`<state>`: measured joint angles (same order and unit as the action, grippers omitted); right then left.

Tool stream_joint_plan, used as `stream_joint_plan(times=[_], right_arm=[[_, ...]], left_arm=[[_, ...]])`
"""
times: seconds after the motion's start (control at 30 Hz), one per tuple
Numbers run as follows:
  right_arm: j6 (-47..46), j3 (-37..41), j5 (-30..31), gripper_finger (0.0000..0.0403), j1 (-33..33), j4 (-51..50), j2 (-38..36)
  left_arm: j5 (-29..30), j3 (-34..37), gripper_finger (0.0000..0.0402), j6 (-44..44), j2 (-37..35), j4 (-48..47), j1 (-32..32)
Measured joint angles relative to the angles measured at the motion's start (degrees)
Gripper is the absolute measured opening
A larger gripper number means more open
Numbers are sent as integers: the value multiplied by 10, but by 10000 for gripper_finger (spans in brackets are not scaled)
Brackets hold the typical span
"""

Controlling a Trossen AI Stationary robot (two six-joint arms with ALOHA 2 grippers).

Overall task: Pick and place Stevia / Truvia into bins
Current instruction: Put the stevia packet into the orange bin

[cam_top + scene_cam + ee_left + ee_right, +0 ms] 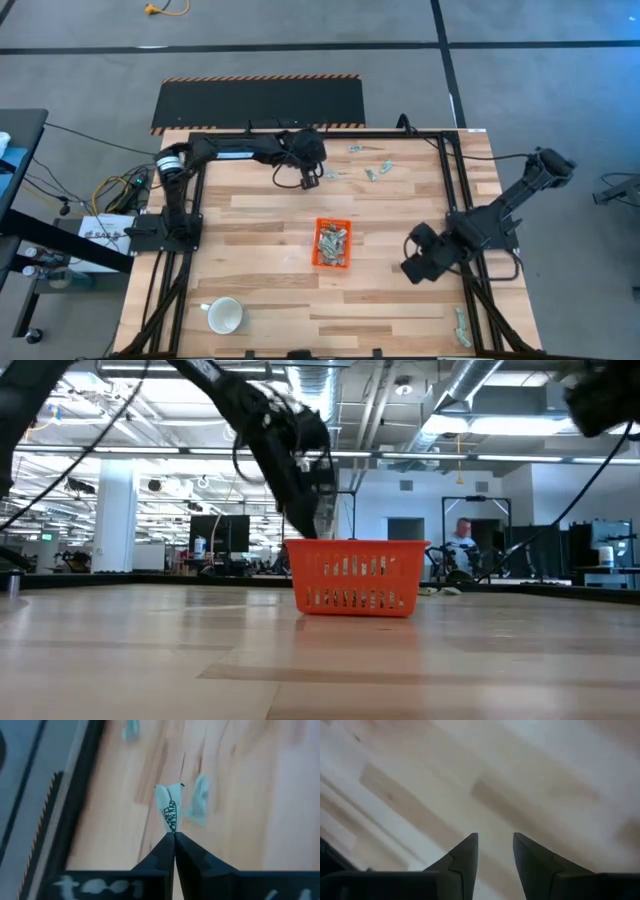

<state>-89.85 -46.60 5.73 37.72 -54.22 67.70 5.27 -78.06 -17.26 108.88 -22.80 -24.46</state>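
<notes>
Now our left gripper (174,834) near the table's far edge pinches one sachet (169,807). We should lift it straight up, carry it slowly to the one orange bin (333,264) at mid-table and let go low. Our right gripper (495,845) moves over the right part of the table, fingers spread. We count maybe four loose sachets (377,171) near the far edge.
</notes>
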Motion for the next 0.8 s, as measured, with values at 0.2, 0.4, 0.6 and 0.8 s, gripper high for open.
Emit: stream_joint_plan(times=[0.2, 0.4, 0.6, 0.8], right_arm=[[-166, 0, -57, 116, 63, -9, 0], [-302, 0, -99, 116, 120, -5, 7], [-336, 0, -181, 116, 146, -5, 27], [-266, 0, -233, 116, 147, 0, 53]], left_arm=[[-50, 0, 0, 15, -89, -51, 44], [-175, 0, 0, -17, -135, -110, 118], [-210, 17, 0, -64, -120, -124, 206], [-175, 41, 0, -88, -110, -92, 265]])
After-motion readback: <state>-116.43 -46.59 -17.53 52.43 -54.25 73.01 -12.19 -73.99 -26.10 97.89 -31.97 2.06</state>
